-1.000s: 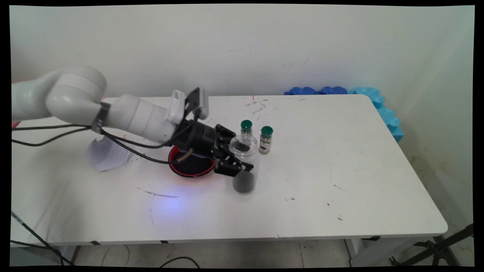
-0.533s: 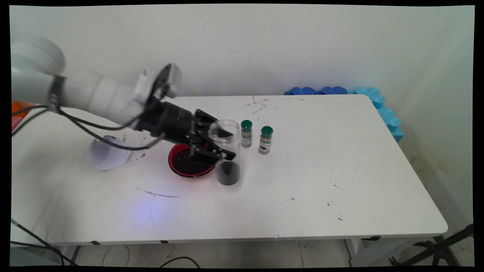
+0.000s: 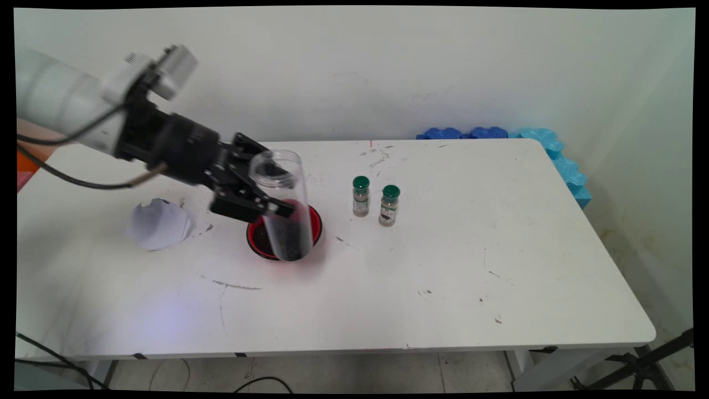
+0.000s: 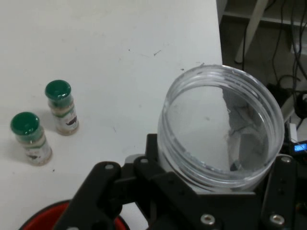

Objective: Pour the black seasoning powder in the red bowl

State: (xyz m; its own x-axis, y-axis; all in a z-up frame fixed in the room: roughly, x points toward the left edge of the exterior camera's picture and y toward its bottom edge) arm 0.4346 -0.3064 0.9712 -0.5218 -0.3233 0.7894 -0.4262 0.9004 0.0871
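Right now your claw [image 3: 260, 197] is clamped on the clear jar [image 3: 279, 205], holding it lifted and tilted over the red bowl [image 3: 313, 221], dark grains settled in its bottom. Just beyond stand two green-capped bottles [image 3: 375, 204]; a white paper cone [image 3: 158, 224] lies on the surface [image 3: 498, 249].

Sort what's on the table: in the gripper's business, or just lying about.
In play:
gripper, shut on clear jar holding dark granules
red bowl below the jar

Lying about:
two green-capped spice bottles
white paper
blue foam
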